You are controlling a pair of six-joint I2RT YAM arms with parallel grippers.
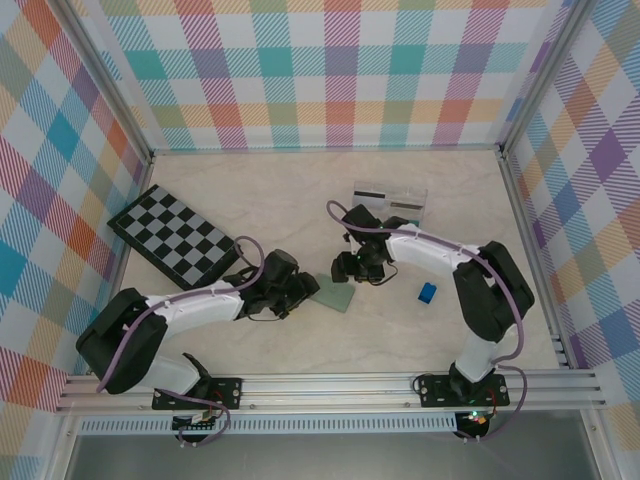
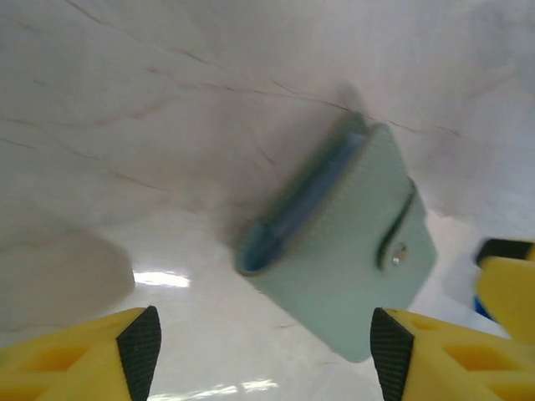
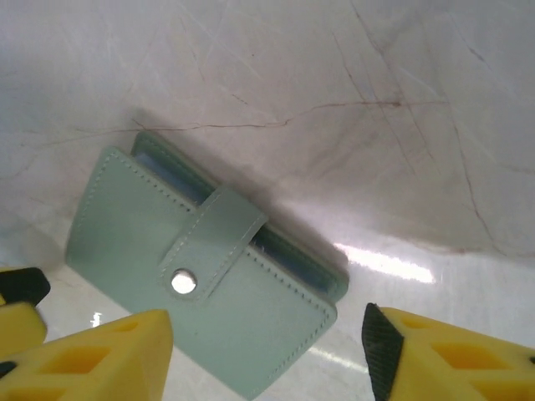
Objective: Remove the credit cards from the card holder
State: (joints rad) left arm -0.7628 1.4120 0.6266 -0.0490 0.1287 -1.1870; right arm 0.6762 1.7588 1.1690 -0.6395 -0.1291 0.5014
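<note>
overhead; both wrists near card holder [image 3: 201, 267]

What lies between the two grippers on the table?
The card holder, snapped shut, lies between the left gripper and the right gripper; the top view shows it.

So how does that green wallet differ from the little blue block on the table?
The card holder is pale sage green; the blue block is bright blue. The card holder is clearly larger and flat, with a tab snapped shut across it; the blue block is small and looks chunkier. Both rest on the pale table, apart from each other.
</note>
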